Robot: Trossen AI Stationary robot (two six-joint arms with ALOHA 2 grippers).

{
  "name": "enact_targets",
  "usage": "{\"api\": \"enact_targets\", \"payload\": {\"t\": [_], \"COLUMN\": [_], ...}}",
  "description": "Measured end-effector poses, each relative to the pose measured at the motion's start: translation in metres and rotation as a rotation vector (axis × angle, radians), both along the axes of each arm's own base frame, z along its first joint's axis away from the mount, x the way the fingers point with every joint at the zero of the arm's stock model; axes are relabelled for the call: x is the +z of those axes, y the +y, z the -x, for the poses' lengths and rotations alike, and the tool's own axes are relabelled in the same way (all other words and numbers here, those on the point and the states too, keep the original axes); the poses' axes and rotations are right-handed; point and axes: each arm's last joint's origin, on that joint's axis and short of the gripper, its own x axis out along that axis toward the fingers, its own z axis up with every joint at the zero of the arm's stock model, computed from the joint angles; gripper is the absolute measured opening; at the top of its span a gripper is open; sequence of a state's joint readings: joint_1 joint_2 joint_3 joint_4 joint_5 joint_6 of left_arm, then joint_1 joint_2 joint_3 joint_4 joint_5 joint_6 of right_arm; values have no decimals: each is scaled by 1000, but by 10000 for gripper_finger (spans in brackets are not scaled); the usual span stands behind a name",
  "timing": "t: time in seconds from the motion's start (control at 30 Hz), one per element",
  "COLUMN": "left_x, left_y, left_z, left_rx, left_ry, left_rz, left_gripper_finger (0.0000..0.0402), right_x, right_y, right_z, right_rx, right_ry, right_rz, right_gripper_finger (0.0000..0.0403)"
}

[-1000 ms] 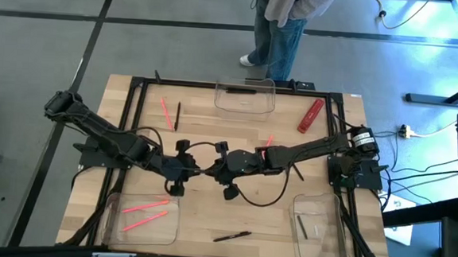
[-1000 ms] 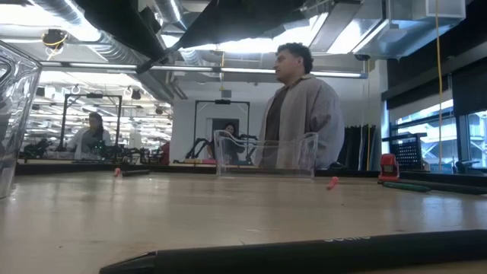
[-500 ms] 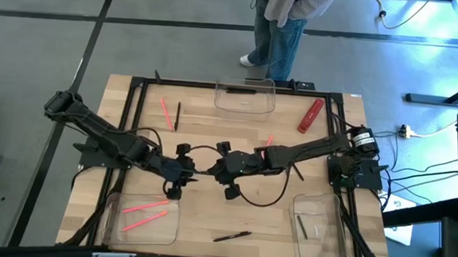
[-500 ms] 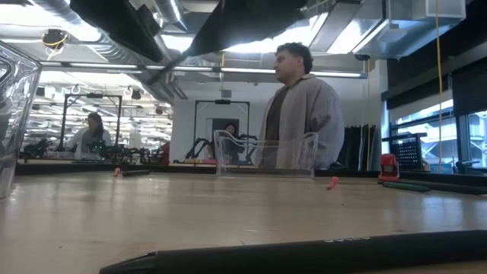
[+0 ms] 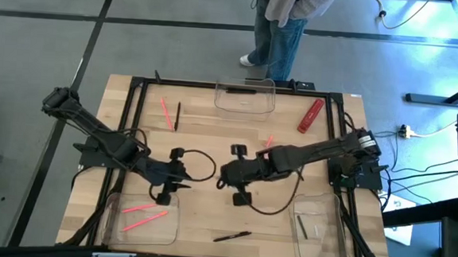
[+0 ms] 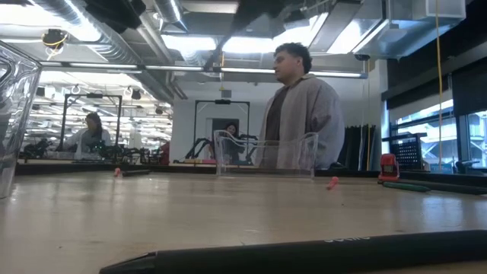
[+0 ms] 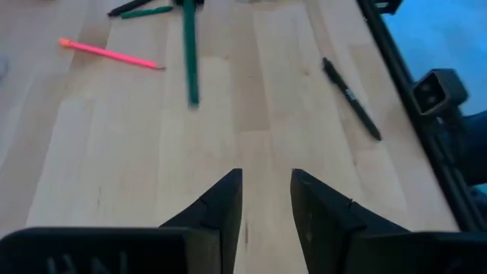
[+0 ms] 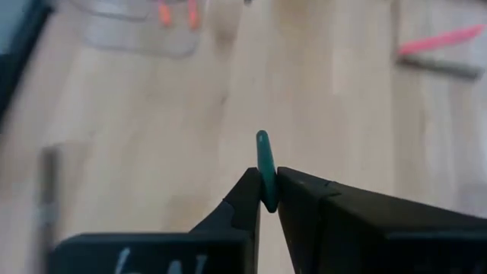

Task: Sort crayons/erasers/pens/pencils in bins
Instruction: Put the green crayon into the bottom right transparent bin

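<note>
My right gripper (image 8: pixel 266 190) is above the table's middle (image 5: pixel 226 174), shut on a thin green stick (image 8: pixel 264 156). The left wrist view shows the same stick (image 7: pixel 190 57) above the wood. My left gripper (image 7: pixel 266 183) stands open a little to the left (image 5: pixel 185 174) with nothing between its fingers. Three clear bins stand on the table. The far bin (image 5: pixel 245 105) holds a black stick. The near-left bin (image 5: pixel 116 217) holds two pink sticks. The near-right bin (image 5: pixel 323 222) holds a grey stick. A black pen (image 5: pixel 232 235) lies flat near the front edge. My right gripper pinches the green stick between its two fingertips (image 8: pixel 251 199). The stick's free end (image 8: pixel 262 141) sticks out forward past the tips. The fingers slant down from the table's right side. The stick is lifted clear of the table.
A pink stick (image 5: pixel 166 113) and a black stick (image 5: pixel 177 116) lie far left. A red oblong block (image 5: pixel 310 115) lies far right. Another pink stick (image 5: pixel 269 140) and a dark one (image 5: pixel 296 172) lie by my right arm. A person (image 6: pixel 300 114) stands behind the table's far edge.
The two grippers, close together at the table's middle a second ago, have drawn apart. My left gripper has backed toward the table's left and near side. My right gripper has risen and gone toward the right edge, its wrist turning.
</note>
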State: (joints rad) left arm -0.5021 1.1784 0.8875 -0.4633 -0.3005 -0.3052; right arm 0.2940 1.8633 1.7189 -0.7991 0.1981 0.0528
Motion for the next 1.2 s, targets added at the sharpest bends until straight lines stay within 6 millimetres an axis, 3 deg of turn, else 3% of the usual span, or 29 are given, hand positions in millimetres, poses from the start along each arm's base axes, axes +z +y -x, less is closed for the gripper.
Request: {"api": "enact_targets", "payload": {"t": [0.2,0.33,0.7,1.03,1.2], "left_x": [1,2,2,5,5], "left_y": [-9,-14,-23,-28,-28], "left_z": [6,8,14,14,14], "left_rx": [-61,-54,-88,-100,-104], "left_ry": [-15,-37,-51,-89,-93], "left_rz": [-43,-80,-90,-70,-74], "left_gripper_finger": [106,106,106,105,105], "right_x": [31,37,32,18,-5], "right_y": [24,38,73,106,114], "right_z": [26,46,100,126,138], "right_rx": [-112,-234,-586,-704,-727], "right_ry": [180,324,781,960,1020], "right_rz": [-226,-330,-432,-472,-384], "right_gripper_finger": [36,36,36,36,36]}}
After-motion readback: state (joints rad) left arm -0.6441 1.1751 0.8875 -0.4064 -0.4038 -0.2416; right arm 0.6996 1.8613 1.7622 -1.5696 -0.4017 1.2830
